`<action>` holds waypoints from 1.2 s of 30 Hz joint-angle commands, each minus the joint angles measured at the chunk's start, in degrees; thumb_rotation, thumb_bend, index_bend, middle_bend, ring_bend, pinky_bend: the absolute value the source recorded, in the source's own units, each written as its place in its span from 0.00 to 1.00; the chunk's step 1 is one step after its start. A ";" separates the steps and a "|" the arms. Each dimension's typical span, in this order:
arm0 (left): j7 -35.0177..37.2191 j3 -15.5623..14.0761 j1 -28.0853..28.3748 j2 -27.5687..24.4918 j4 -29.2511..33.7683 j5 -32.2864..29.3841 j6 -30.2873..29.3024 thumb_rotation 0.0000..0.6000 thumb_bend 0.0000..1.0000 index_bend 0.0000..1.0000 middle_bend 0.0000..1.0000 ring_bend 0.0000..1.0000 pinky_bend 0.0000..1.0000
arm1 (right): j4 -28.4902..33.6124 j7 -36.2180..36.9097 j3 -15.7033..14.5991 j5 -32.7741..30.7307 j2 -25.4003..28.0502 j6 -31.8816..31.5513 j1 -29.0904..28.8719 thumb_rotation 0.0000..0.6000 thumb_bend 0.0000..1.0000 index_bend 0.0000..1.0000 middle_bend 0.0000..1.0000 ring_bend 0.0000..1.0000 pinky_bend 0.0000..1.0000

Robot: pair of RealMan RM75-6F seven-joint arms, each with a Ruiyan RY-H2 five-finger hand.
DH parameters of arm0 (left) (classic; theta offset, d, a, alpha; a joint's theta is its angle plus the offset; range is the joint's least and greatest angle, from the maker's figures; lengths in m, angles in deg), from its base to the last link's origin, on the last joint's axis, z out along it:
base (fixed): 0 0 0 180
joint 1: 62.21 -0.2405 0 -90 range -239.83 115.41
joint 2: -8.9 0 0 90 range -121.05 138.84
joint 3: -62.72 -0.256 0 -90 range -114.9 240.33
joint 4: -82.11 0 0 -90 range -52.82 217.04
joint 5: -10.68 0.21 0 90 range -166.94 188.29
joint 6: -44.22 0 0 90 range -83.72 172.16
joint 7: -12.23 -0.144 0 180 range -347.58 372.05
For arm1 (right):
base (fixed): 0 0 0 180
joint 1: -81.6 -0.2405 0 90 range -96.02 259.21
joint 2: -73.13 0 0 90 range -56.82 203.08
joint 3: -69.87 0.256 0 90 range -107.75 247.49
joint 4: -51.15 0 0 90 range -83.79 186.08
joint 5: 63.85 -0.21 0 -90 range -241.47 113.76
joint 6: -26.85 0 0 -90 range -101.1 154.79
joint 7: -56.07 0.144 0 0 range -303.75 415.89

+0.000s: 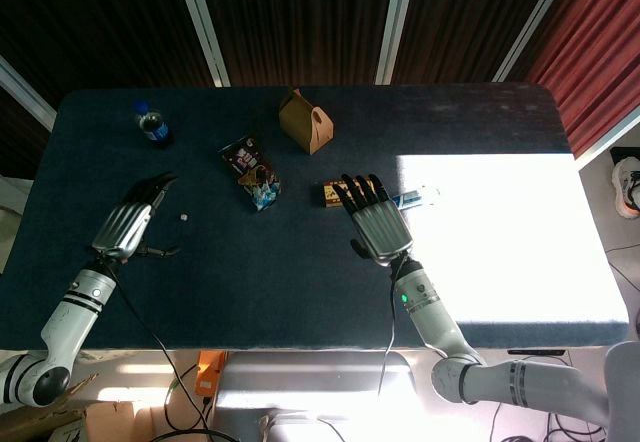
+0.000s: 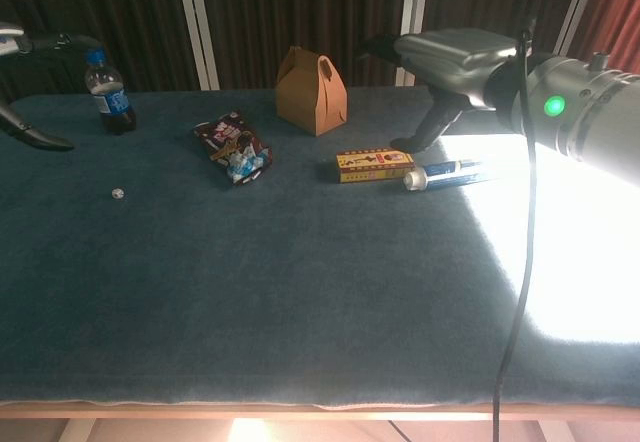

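Above the middle of the dark blue tabletop (image 1: 300,282), the right hand (image 1: 375,220) hovers with its fingers (image 1: 360,190) spread and straight, holding nothing. Directly beneath the fingertips lies a small yellow box (image 2: 375,165), and just beside it, toward the sunlit patch, a toothpaste tube (image 2: 445,173) with its white cap pointing at the box. From the chest view the hand looks raised off the surface, with the thumb hanging down near the box's far edge.

Risks, as I judge them: the box and tube lie so close together that a descent could catch both, or nudge the tube and send it rolling. The flat box gives little height to grip, so fingers coming down straight may press it into the cloth or skid it away. Glare from the bright patch also makes the tube hard to read in the head view.

Far to the left, the left hand (image 1: 128,224) hovers with loosely extended fingers, empty, near a tiny white cap (image 1: 183,218). A blue-labelled bottle (image 1: 152,124), a snack packet (image 1: 251,173) and a brown carton (image 1: 305,120) sit well apart from both hands
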 commanded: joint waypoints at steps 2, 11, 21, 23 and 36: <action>-0.61 -0.30 -0.36 -0.54 0.84 -0.30 -0.87 1.00 0.18 0.00 0.00 0.00 0.03 | -0.19 -0.13 -0.52 -0.50 -0.13 -0.35 -0.94 1.00 0.21 0.00 0.00 0.00 0.00; 1.88 -2.70 -5.13 -3.34 3.35 0.59 -5.31 1.00 0.21 0.06 0.00 0.00 0.03 | 4.64 10.82 -12.30 20.97 10.93 -8.96 8.18 1.00 0.21 0.00 0.00 0.00 0.00; -1.11 -4.72 -5.36 4.88 -3.78 -1.96 -4.55 1.00 0.34 0.30 0.00 0.00 0.03 | -7.65 33.28 -21.83 33.49 19.68 -20.46 19.99 1.00 0.24 0.00 0.00 0.00 0.00; -2.94 -4.28 -3.98 8.13 -7.37 -2.97 -3.69 1.00 0.42 0.35 0.00 0.00 0.03 | -9.64 35.20 -22.31 34.09 19.79 -20.21 20.61 1.00 0.29 0.00 0.00 0.00 0.00; -9.73 -0.78 1.94 21.53 -25.52 -10.40 0.80 1.00 0.56 0.41 0.00 0.00 0.03 | -14.31 38.94 -21.50 34.21 18.42 -15.12 20.66 1.00 0.31 0.00 0.00 0.00 0.00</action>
